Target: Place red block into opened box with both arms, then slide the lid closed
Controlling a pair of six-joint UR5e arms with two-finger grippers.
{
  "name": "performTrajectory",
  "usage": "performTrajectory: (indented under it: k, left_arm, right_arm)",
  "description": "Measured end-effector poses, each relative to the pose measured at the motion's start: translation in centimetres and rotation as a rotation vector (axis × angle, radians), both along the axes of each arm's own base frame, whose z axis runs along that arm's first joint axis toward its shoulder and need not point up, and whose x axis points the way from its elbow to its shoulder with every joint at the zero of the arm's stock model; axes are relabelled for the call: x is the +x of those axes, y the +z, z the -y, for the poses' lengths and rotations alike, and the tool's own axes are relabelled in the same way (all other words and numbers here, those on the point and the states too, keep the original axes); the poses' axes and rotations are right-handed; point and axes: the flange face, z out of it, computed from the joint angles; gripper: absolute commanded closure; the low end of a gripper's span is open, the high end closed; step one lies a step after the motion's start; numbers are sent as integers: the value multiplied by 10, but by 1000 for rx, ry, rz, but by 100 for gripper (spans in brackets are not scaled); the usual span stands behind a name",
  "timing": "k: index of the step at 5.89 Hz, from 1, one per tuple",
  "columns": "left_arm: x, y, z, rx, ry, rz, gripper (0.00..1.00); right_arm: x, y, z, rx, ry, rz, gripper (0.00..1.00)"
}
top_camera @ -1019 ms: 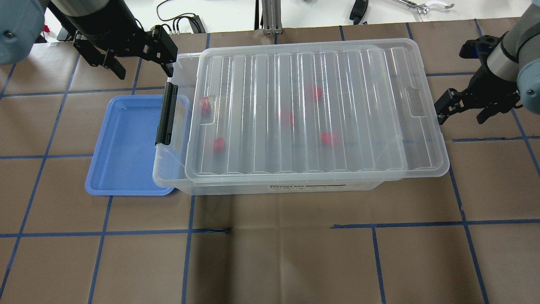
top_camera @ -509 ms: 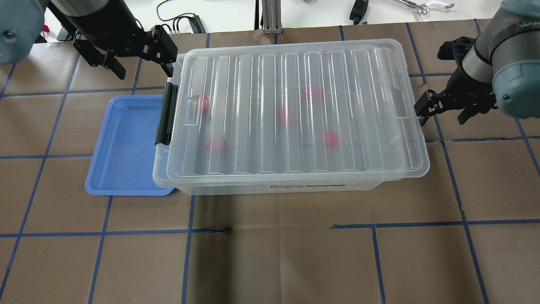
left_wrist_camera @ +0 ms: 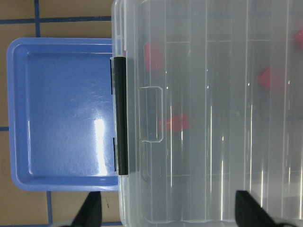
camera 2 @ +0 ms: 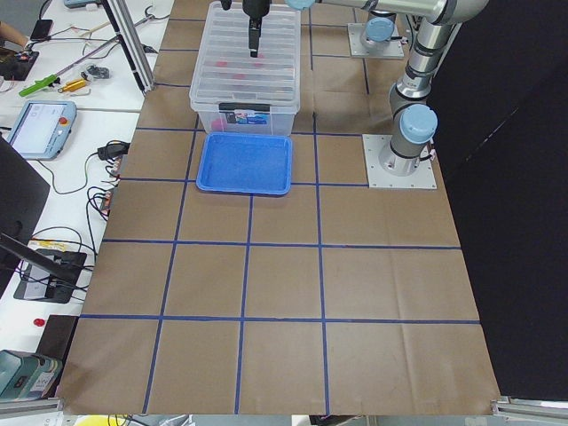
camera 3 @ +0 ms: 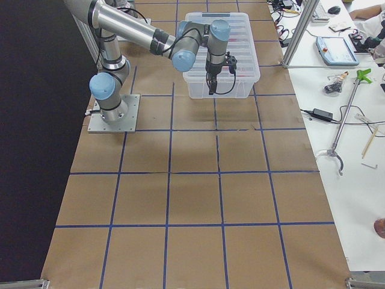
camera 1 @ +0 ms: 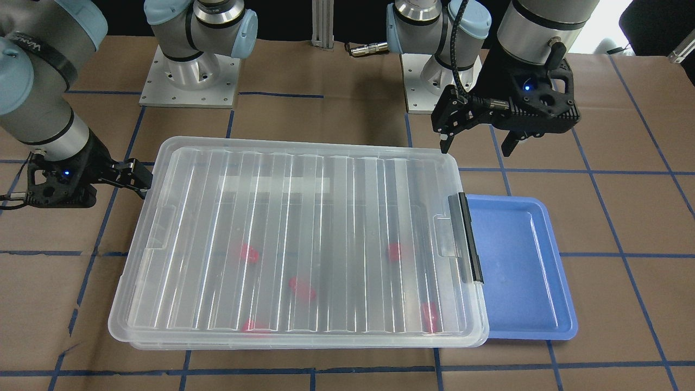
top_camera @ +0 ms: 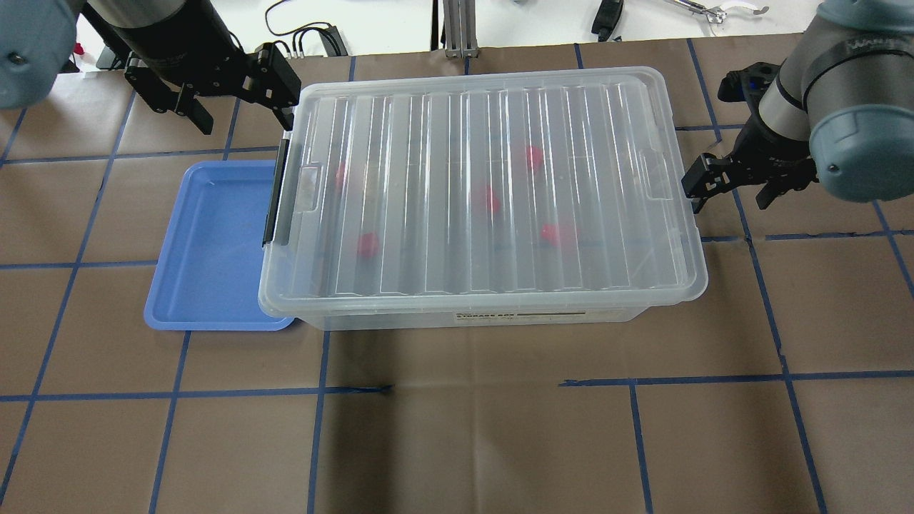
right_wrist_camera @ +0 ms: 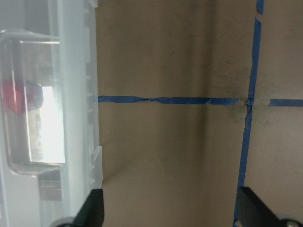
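Note:
The clear box (top_camera: 428, 318) stands mid-table with the ribbed lid (top_camera: 428, 178) lying over nearly its whole top. Several red blocks (top_camera: 368, 244) show blurred through the lid, inside the box. A black bar (top_camera: 275, 207) runs along the box's left short side. My right gripper (top_camera: 732, 194) is open at the lid's right short edge, with one finger (right_wrist_camera: 92, 210) against that edge. My left gripper (top_camera: 243, 114) hangs open above the box's far left corner, holding nothing. The left wrist view looks down on the black bar (left_wrist_camera: 120, 116) and the lid's notch.
A blue tray (top_camera: 214, 243) lies against the box's left end, partly tucked under it. An aluminium post (top_camera: 457, 28) and cables stand beyond the table's far edge. The arm bases (camera 1: 190, 76) are bolted behind the box. Brown paper with blue tape lines covers the table.
The lid has slid left over the box, from overhanging the right end to nearly covering it. My right gripper moved left with its edge. The left gripper stayed put.

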Motion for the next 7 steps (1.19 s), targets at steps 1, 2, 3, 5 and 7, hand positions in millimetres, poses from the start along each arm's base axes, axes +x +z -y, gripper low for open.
performTrajectory:
  k: [1, 2, 3, 5, 7]
  left_arm:
    - [0, 0, 0, 0, 0, 0, 2]
    - [0, 0, 0, -1, 1, 0, 2]
    - [0, 0, 0, -1, 1, 0, 2]
    - [0, 0, 0, -1, 1, 0, 2]
    - [0, 0, 0, -1, 0, 0, 2]
  right_arm:
    - [0, 9, 4, -18, 3, -9, 0]
    - [1, 31, 12, -41, -3, -15, 0]
    - [4, 61, 19, -49, -46, -14, 0]
    - [44, 113, 22, -32, -189, -11, 0]
    - [94, 140, 16, -9, -266, -17, 0]
